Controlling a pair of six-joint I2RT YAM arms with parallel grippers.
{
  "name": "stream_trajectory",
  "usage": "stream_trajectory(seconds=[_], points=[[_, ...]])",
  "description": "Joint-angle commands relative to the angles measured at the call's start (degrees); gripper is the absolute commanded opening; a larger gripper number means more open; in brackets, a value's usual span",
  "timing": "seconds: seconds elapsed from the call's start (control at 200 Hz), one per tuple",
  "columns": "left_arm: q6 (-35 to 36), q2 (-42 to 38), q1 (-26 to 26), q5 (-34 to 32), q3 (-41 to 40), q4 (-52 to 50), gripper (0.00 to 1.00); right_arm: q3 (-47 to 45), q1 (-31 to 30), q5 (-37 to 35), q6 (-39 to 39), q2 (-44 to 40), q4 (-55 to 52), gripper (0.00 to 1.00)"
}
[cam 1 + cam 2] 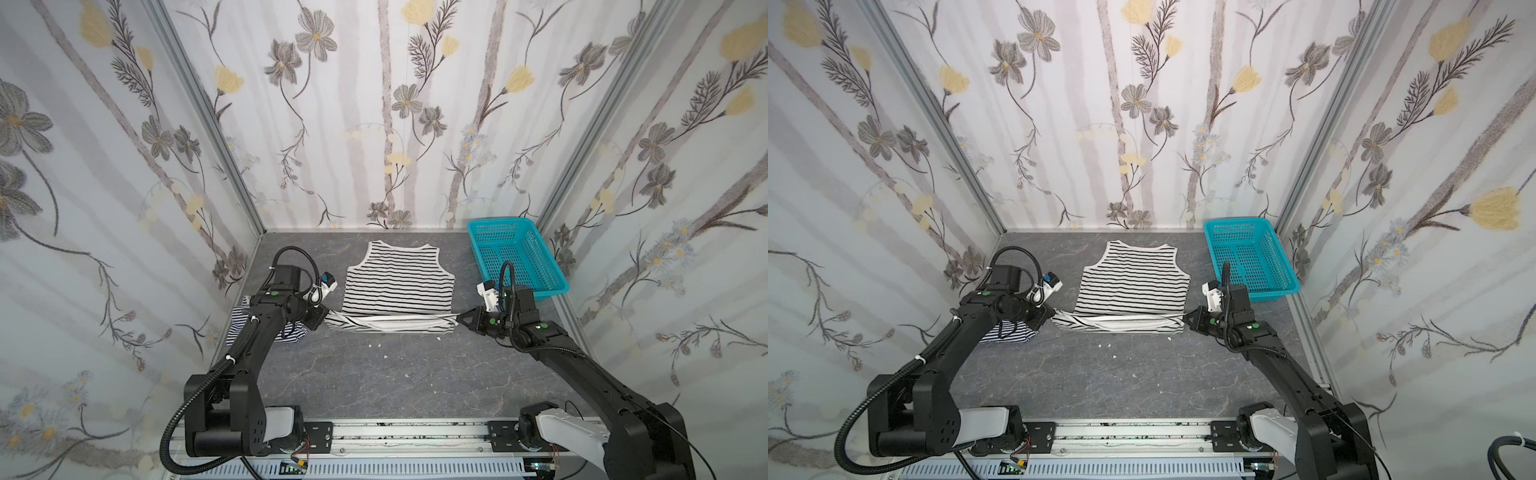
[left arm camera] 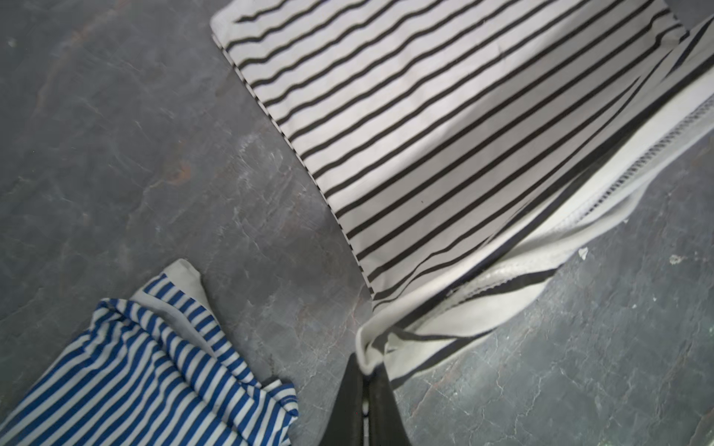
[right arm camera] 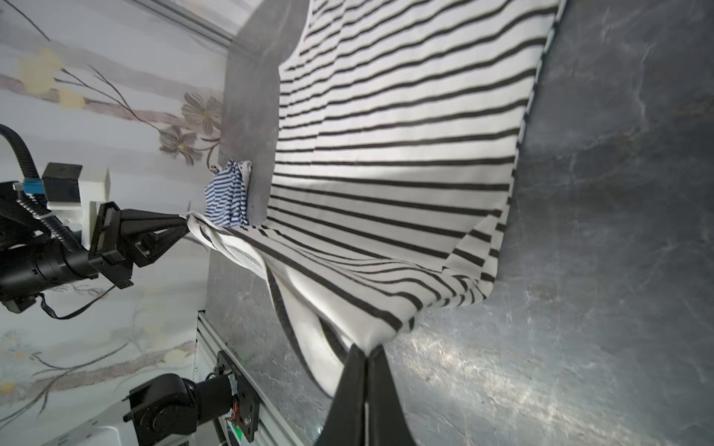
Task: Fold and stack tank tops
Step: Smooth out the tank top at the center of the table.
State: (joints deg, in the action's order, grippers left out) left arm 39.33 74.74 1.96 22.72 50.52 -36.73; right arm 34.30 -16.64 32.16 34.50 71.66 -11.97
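In both top views we see the black-striped tank top in the middle of the frame, on the grey table. Its neckline and shoulders point toward the top of the picture. Most of it lies flat. Its lower edge is gathered into a narrow, twisted band that runs straight across the frame between the two arms.

The left gripper sits at the left end of that band. In the left wrist view its fingers are pressed together, with a bunched corner of the white hem pinched at their tips. The right gripper sits at the right end. In the right wrist view we find its jaws closed as well, pinching the other hem corner, and the cloth rises off the table there.

The navy-striped tank top lies crumpled at the left of the top views. It is partly hidden under the left arm and apart from the larger top. Nothing grips it.

A teal basket stands at the right of the frame, near the back corner, beyond the right gripper. A few small white specks lie on the table below the band.
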Motion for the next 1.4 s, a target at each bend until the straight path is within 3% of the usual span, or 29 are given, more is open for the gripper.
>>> stream_trajectory(seconds=[0.0, 0.41, 0.785, 1.394], points=[[4.74, -0.85, 1.13, -3.46, -2.97, 0.18, 0.0, -3.24, -2.6, -1.56, 2.87, -1.01, 5.19, 0.0], [11.52, -2.44, 3.23, -7.69, -9.41, -2.89, 0.0, -13.71, -10.12, -7.02, 8.02, -8.09, 1.38, 0.0], [13.29, -5.39, 2.03, -9.58, -8.75, -3.0, 0.0, -18.23, -10.49, -1.83, 13.14, -18.24, 3.24, 0.0], [14.8, -4.87, 4.04, -10.5, -13.82, -3.61, 0.0, -19.98, -13.02, -9.13, 11.38, -13.85, -1.98, 0.0]])
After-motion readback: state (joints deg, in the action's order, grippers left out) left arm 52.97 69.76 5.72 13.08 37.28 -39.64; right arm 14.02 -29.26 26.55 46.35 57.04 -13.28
